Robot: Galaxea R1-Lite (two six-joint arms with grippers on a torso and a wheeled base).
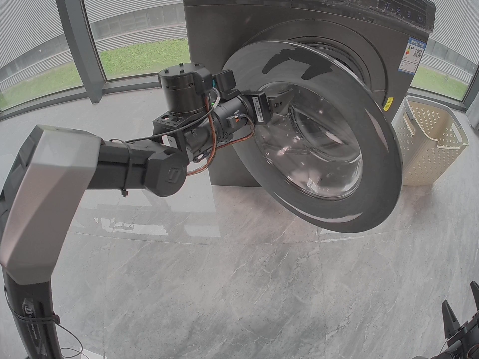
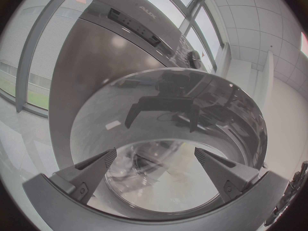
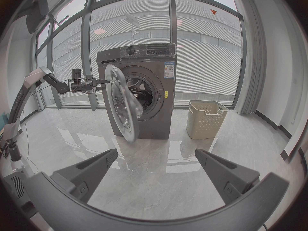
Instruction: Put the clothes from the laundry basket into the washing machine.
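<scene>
The dark grey washing machine (image 1: pixel 299 11) stands ahead with its round door (image 1: pixel 349 175) swung wide open. My left gripper (image 1: pixel 277 104) is at the door's upper left, on its outer face. In the left wrist view that gripper (image 2: pixel 154 153) is open, close to the shiny door (image 2: pixel 166 113), which mirrors its fingers (image 2: pixel 96 164). The cream laundry basket (image 1: pixel 431 140) sits on the floor right of the machine; the inner walls I can see are bare. My right gripper (image 3: pixel 155 153) is open and holds nothing, low at the near right (image 1: pixel 463 307), far from machine (image 3: pixel 157 90) and basket (image 3: pixel 205 119).
Polished grey floor (image 1: pixel 249 275) stretches between me and the machine. Tall windows with dark frames (image 1: pixel 75 36) curve behind it. The open door (image 3: pixel 123 103) juts out into the floor space, with my left arm (image 3: pixel 64 85) stretched beside it.
</scene>
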